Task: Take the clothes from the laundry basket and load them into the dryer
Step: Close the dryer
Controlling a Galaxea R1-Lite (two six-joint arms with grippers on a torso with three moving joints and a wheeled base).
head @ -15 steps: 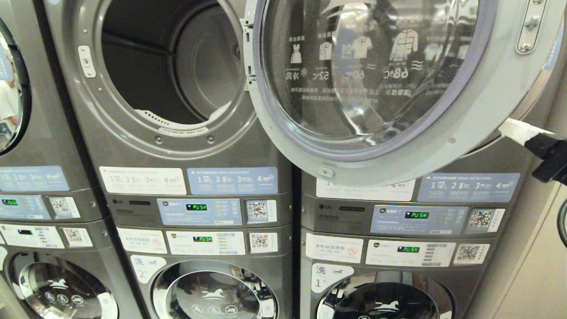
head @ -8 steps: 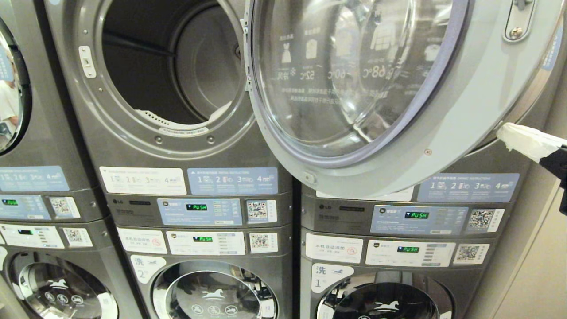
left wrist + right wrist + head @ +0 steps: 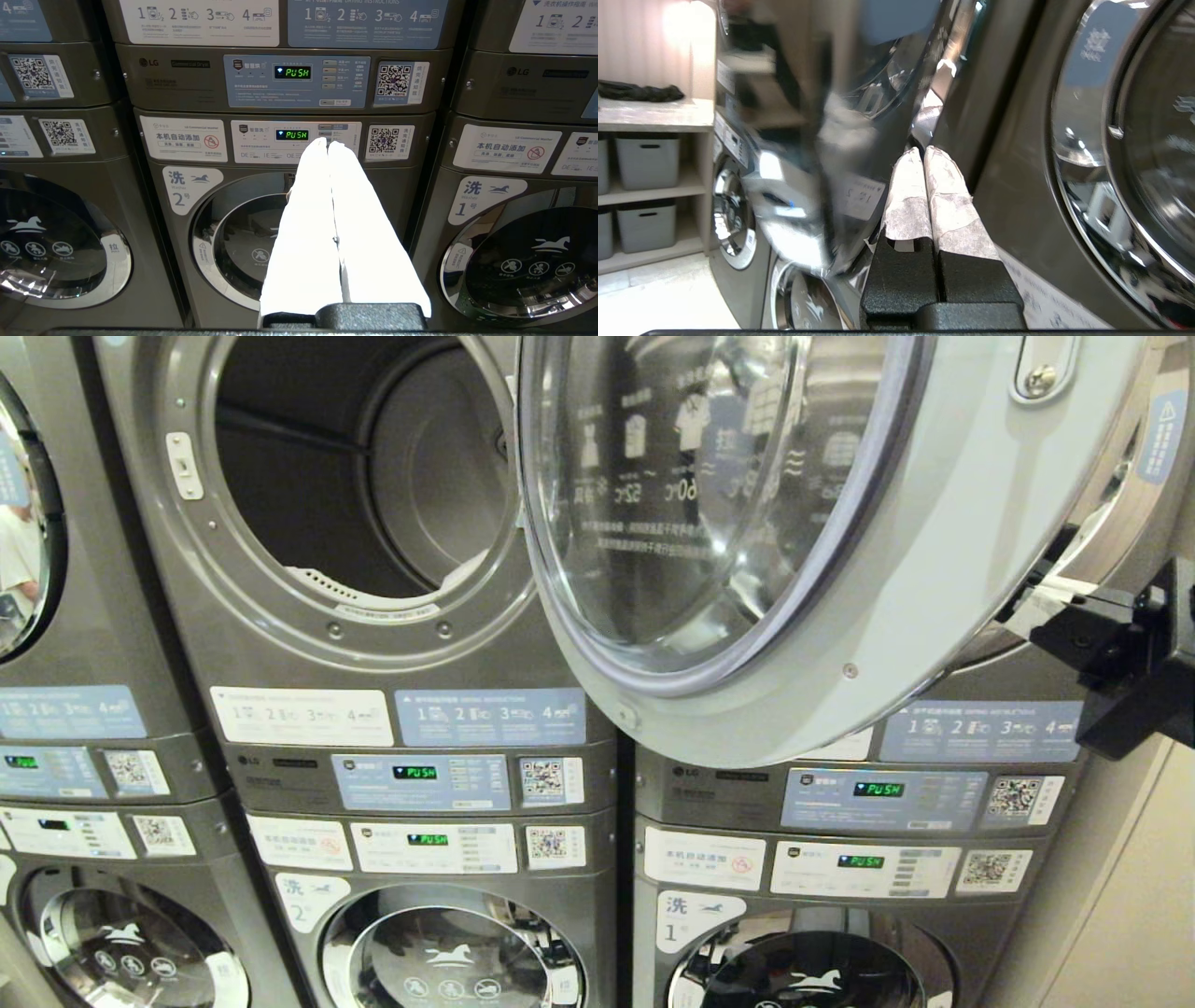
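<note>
The dryer (image 3: 560, 644) stands with its drum (image 3: 373, 476) open, and its round glass door (image 3: 943, 607) is hinged at the drum's right side, angled out over the neighbouring machine. My right gripper (image 3: 1036, 605) is shut and empty, its white-wrapped fingertips tucked behind the door's outer rim. In the right wrist view the right gripper (image 3: 923, 151) lies in the gap between the door's back and the machine front. The left gripper (image 3: 327, 142) is shut on nothing, low before washer 2 (image 3: 243, 233). The clothes and the laundry basket are out of view.
Stacked grey machines fill the wall, with lit control panels (image 3: 420, 782) and washer doors (image 3: 448, 952) below. A beige wall (image 3: 1139, 896) is at the right. Shelves with grey bins (image 3: 647, 158) and a dark bundle (image 3: 640, 91) appear in the right wrist view.
The dryer door has swung off the neighbouring machine toward me. My right gripper has moved left from the picture's edge to behind the door's rim. The left arm has not moved.
</note>
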